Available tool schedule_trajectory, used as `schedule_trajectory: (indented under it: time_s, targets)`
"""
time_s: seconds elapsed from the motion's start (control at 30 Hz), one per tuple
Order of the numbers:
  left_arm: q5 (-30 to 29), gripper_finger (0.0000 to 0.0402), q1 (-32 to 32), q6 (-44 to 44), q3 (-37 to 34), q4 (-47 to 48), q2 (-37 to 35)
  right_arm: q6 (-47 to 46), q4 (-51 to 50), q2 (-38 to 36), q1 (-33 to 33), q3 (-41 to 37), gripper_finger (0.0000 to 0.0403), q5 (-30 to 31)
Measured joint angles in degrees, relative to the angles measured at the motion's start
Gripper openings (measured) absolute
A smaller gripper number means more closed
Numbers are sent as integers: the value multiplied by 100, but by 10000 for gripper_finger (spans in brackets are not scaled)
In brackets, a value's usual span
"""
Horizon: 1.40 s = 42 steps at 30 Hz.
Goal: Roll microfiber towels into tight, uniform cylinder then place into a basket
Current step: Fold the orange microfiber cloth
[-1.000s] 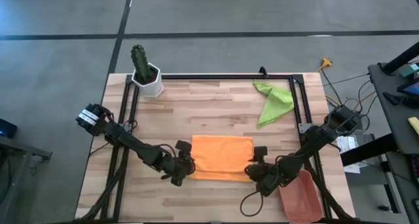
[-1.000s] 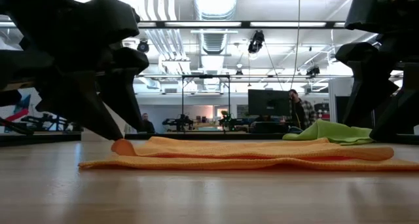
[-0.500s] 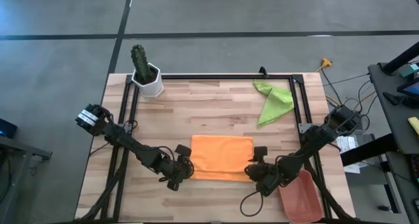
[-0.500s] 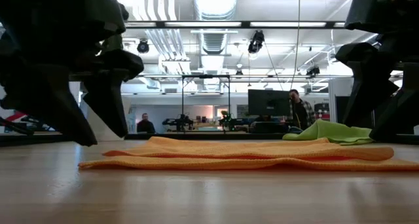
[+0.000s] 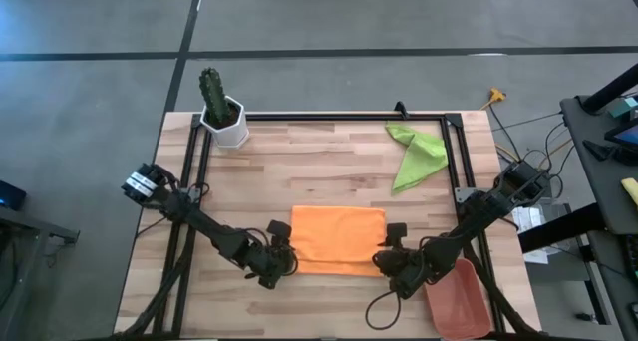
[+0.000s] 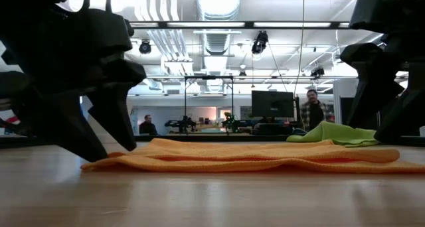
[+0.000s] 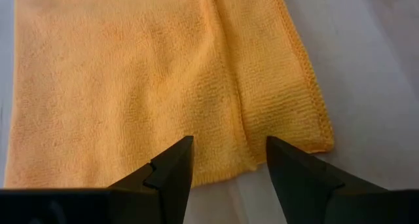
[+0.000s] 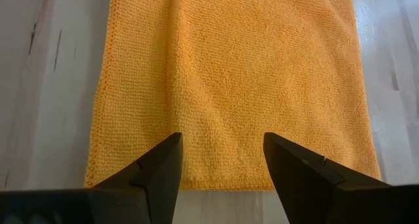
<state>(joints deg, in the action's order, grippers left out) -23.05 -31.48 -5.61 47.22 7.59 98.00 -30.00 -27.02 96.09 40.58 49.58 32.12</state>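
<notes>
The orange towel (image 5: pixel 337 239) lies folded flat in layers on the table's near middle. My left gripper (image 7: pixel 229 149) stands open over its near left corner (image 7: pixel 308 135), fingers slanting down, with their tips low at the towel's left end (image 6: pixel 99 162). My right gripper (image 8: pixel 222 145) stands open over the towel's near right end, and the cloth's edge (image 8: pixel 222 183) shows between its fingers. The green towel (image 5: pixel 417 154) lies crumpled at the far right. The terracotta basket (image 5: pixel 457 296) sits at the near right corner. My left gripper's fingertips (image 6: pixel 126 147) reach down to the orange towel's left end. I cannot tell whether they touch the cloth. The towel lies flat on the table.
A white pot with a cactus (image 5: pixel 224 117) stands at the far left corner. A black frame (image 5: pixel 329 116) runs along the table's far and side edges. Bare wood (image 5: pixel 319 171) lies between the two towels.
My left gripper has drawn back a little from the towel's left end, then sunk toward the table at that end, staying open. A small hump of orange cloth that stood by its fingertip has dropped flat.
</notes>
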Motion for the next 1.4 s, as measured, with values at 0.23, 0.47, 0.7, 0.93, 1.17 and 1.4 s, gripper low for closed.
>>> schedule_trajectory:
  time_s: [0.23, 0.47, 0.7, 0.93, 1.17, 1.4]
  targets:
    - [1, 178, 0, 0, 7, 48, -102, 0, 37, 0, 0, -17, 209, 0]
    - [-57, 178, 0, 1, 5, 59, -140, 0, 47, 0, 0, -33, 209, 0]
    - [-190, 178, 0, -4, 0, 44, -122, 2, 67, 0, 0, -33, 209, 0]
    - [-476, 164, 0, -12, 0, 37, -122, 2, 74, 0, 0, -33, 209, 0]
    - [-248, 115, -2, -151, -2, 31, -118, 4, 74, 0, 0, -33, 209, 1]
    - [-108, 80, -3, -157, -2, -12, -97, 6, 76, 0, -1, -33, 209, 2]
